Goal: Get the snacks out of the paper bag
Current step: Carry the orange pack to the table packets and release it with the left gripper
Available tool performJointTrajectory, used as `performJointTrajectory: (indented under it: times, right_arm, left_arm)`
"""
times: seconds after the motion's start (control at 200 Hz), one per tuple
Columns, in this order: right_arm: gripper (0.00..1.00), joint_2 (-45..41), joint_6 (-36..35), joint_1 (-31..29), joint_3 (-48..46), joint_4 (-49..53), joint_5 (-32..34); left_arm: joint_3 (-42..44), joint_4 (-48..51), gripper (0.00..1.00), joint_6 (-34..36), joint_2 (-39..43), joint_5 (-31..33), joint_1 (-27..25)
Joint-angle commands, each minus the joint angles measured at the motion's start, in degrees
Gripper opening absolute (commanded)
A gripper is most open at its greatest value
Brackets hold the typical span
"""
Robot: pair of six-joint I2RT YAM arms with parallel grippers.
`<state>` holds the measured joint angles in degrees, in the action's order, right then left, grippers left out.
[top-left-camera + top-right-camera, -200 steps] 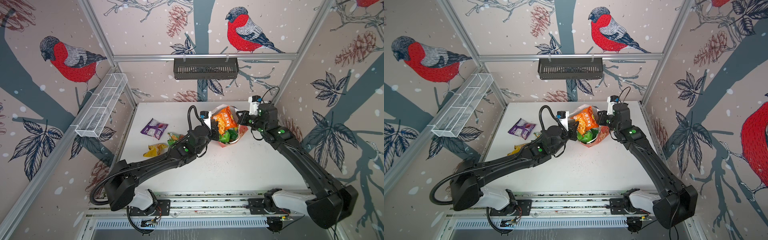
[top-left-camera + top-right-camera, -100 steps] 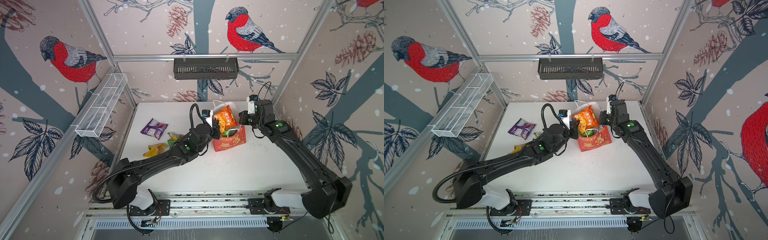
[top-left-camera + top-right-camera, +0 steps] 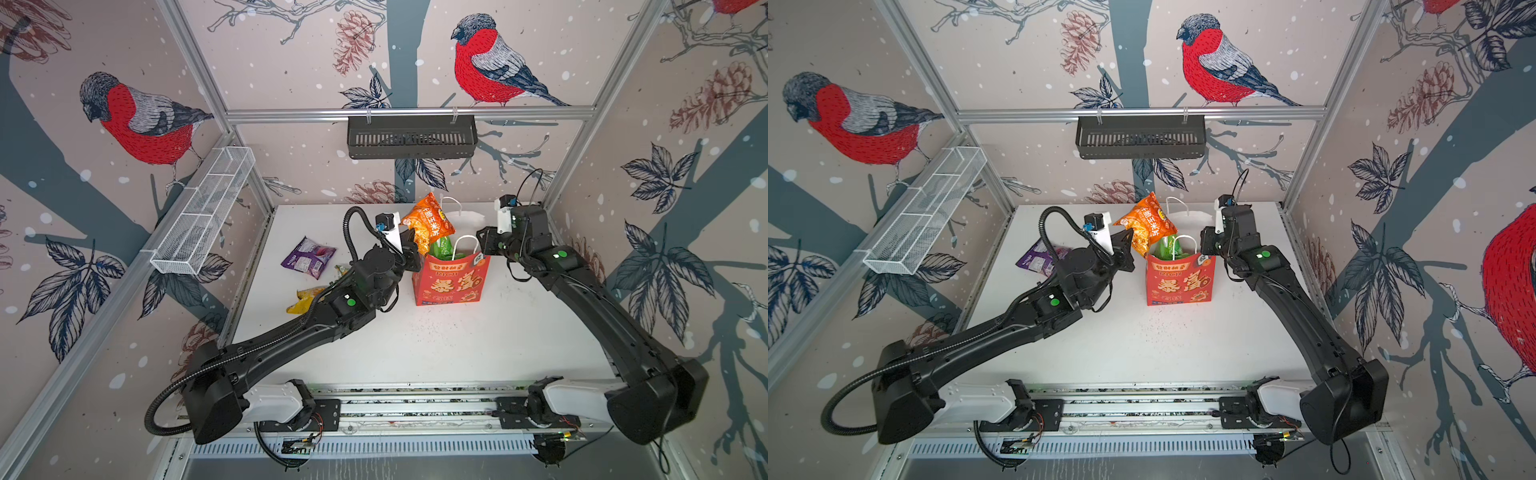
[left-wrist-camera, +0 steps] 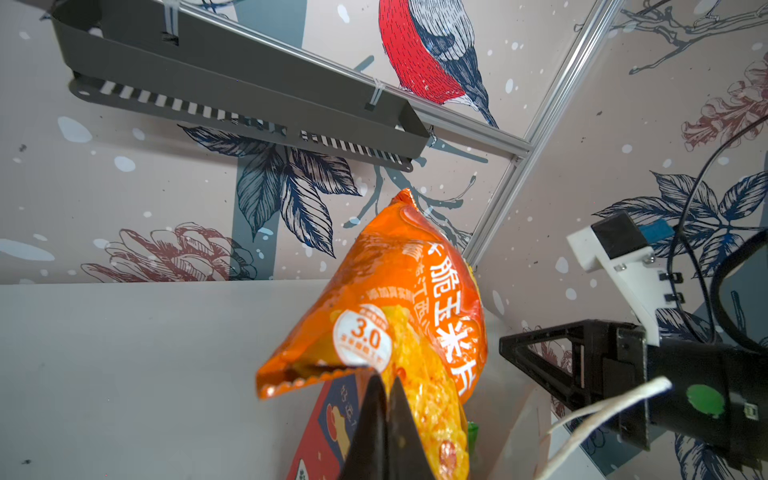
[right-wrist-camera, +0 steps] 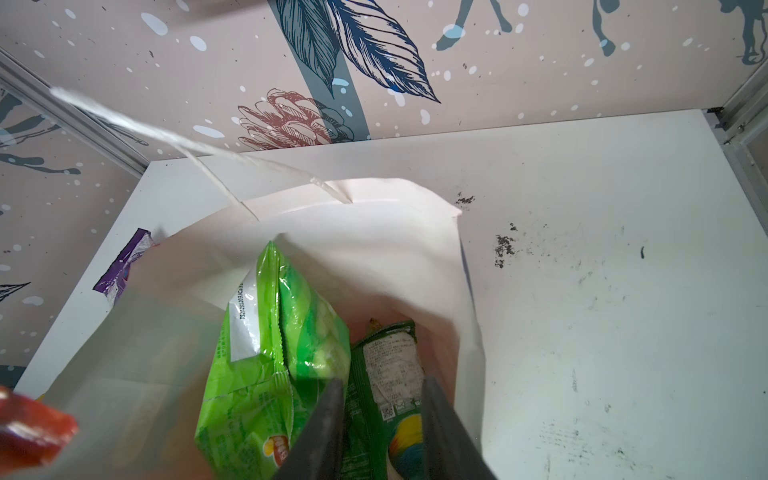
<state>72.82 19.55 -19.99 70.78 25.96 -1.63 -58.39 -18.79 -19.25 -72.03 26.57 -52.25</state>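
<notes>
Paper bag (image 3: 451, 286): red with gold characters, standing upright on the bench (image 3: 457, 345) toward the back middle. Its mouth is open and the inside is white.
Cord handle (image 3: 465, 241): white loop standing up above the bag's front rim.
Orange packet (image 3: 428, 226): in the air, tilted, above the bag's left rim and clear of the mouth. The left wrist view shows its printed face close up.
Left gripper (image 3: 411, 249): jaws pressed together on the orange packet's lower edge, holding it up.
Right gripper (image 3: 484, 245): at the bag's upper right corner. In the right wrist view the jaws stand apart over the mouth, clamping nothing.
Bright green packet (image 5: 270, 353): upright inside the bag, its top showing above the rim in both top views.
Dark green packet (image 5: 386, 365): lower in the bag, just beside the bright green one and visible through the gap between the right jaws.
Purple packet (image 3: 309, 257): flat on the bench, well left of the bag.
Yellow packet (image 3: 301, 300): on the bench in front of the purple one, partly hidden by the left arm.
</notes>
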Motion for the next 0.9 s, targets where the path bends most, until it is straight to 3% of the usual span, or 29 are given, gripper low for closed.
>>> performJointTrajectory:
  times: [0.0,0.335,0.56,0.896]
  right_arm:
    - [0.34,-0.7,0.2,0.3,-0.6,-1.4,0.3]
    - [0.43,-3.3,0.4,0.5,-1.7,-2.6,-0.7]
    - [0.47,-4.9,0.6,0.5,-2.2,-4.6,-2.2]
    - [0.48,-6.8,0.8,0.4,-3.3,-5.8,-2.9]
  left_arm:
    - [0.8,-0.1,0.0,2.0,2.7,4.1,0.3]
    - [3.8,7.2,0.0,3.0,11.4,9.1,2.7]
    - [8.8,13.3,0.0,-1.9,18.7,6.2,10.6]
    - [12.7,22.8,0.0,-6.0,22.2,1.1,23.2]
